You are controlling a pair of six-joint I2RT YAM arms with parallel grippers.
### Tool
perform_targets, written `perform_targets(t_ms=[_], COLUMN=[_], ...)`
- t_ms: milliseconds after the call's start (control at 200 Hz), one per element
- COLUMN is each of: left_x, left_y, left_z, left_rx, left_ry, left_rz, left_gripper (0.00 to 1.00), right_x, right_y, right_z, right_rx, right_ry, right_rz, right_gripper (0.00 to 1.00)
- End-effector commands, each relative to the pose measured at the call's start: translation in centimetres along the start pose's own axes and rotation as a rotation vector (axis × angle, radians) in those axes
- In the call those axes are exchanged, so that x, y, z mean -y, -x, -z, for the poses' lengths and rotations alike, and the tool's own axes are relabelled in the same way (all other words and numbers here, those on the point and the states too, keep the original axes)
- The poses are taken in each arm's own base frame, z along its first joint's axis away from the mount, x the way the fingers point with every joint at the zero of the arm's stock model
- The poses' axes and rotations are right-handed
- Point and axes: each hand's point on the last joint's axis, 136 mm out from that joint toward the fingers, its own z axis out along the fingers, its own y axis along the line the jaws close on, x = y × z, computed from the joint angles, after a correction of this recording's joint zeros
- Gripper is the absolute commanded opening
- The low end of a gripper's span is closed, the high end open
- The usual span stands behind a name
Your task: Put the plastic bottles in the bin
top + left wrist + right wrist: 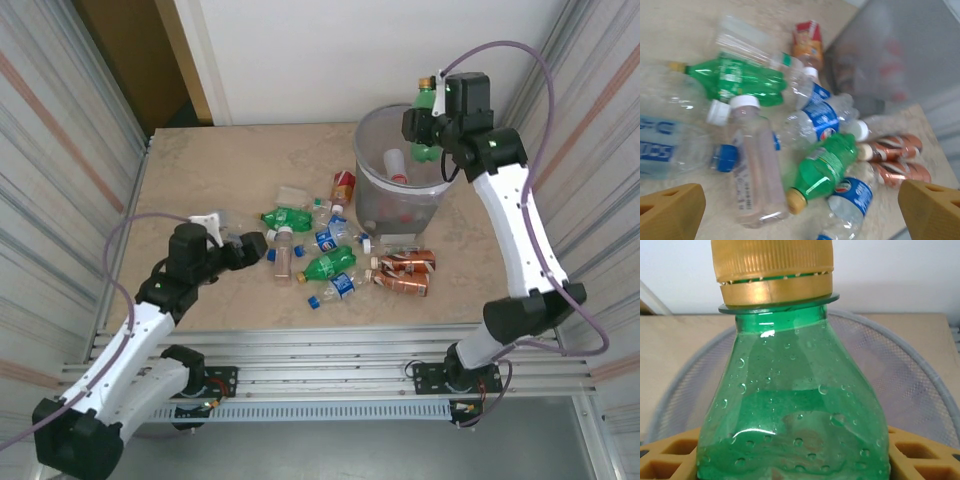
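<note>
One green plastic bottle with an orange cap (790, 405) stands upright in my right claw (432, 130), gripped at its body between the yellow fingers (670, 460), with neck and cap rising above them. I hold it over the round grey mesh bin with a clear bag liner (375, 125), which sits toward the far right corner of the beige table (200, 170). A bottle with red on it (397, 165) lies inside the bin.

My left claw (800, 220) is spread wide and grips nothing. It hangs low over the left middle of the table and faces a heap of loose bottles. In that heap are two green plastic bottles (288, 218) (330, 264), a clear bottle with a blue label (328, 238), a pinkish clear bottle with a white cap (284, 255) and a red-and-orange labelled bottle (343, 186). Two brown-labelled bottles (405, 262) (400, 284) lie side by side, just in front of the bin. The heap lies at the middle of the table, reaching up to the bin's left side.
</note>
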Motion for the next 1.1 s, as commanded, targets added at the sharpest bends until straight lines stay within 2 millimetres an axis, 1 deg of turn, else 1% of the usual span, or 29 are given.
perform_targets(t_ms=[0, 140, 230, 265, 351, 391, 486, 536, 606, 696, 756, 832, 952, 1032, 1092], left_x=[0.7, 0.2, -0.1, -0.2, -0.5, -0.7, -0.9, -1.0, -1.2, -1.4, -1.6, -1.7, -1.9, -2.1, -2.3], left_y=[0.5, 0.3, 0.4, 0.4, 0.5, 0.6, 0.8, 0.8, 0.8, 0.8, 0.6, 0.6, 0.5, 0.4, 0.3], left_z=[0.5, 0.6, 0.7, 0.8, 0.8, 0.9, 0.9, 0.9, 0.8, 0.7, 0.6, 0.6, 0.4, 0.5, 0.6], left_rx=[0.032, 0.051, 0.060, 0.060, 0.062, 0.064, 0.072, 0.074, 0.073, 0.072, 0.067, 0.067, 0.061, 0.059, 0.060], left_ry=[0.001, 0.012, 0.028, 0.038, 0.060, 0.070, 0.085, 0.092, 0.100, 0.110, 0.117, 0.125, 0.133, 0.140, 0.150], left_rz=[-0.090, -0.070, -0.069, -0.068, -0.072, -0.072, -0.072, -0.070, -0.070, -0.068, -0.066, -0.064, -0.061, -0.059, -0.057], left_gripper=[0.99, 0.99, 0.99, 0.99, 0.99, 0.99, 0.99, 0.99, 0.99, 0.99, 0.99, 0.99, 0.99, 0.99, 0.99], right_x=[0.7, 1.8, 2.4, 2.5, 2.9, 3.0, 3.0, 3.0, 2.9, 2.7, 2.4, 1.8, 1.0, 0.9, 1.2], right_y=[0.1, -2.1, -3.5, -4.2, -5.4, -5.8, -6.2, -6.0, -5.6, -5.2, -5.1, -5.2, -6.0, -6.8, -7.4], right_z=[-2.0, -5.0, -6.5, -7.1, -8.2, -8.6, -9.1, -9.1, -9.0, -8.8, -8.8, -9.0, -9.7, -10.5, -11.0], right_rx=[-0.021, -0.108, -0.161, -0.184, -0.229, -0.242, -0.254, -0.250, -0.242, -0.229, -0.226, -0.226, -0.246, -0.270, -0.290], right_ry=[-0.006, -0.064, -0.086, -0.092, -0.109, -0.117, -0.117, -0.118, -0.116, -0.108, -0.097, -0.073, -0.064, -0.071, -0.082], right_rz=[0.033, 0.067, 0.080, 0.089, 0.100, 0.103, 0.108, 0.108, 0.111, 0.111, 0.111, 0.113, 0.131, 0.144, 0.146], right_gripper=[0.37, 0.42, 0.45, 0.48, 0.59, 0.64, 0.73, 0.75, 0.76, 0.75, 0.72, 0.64, 0.50, 0.44, 0.41])
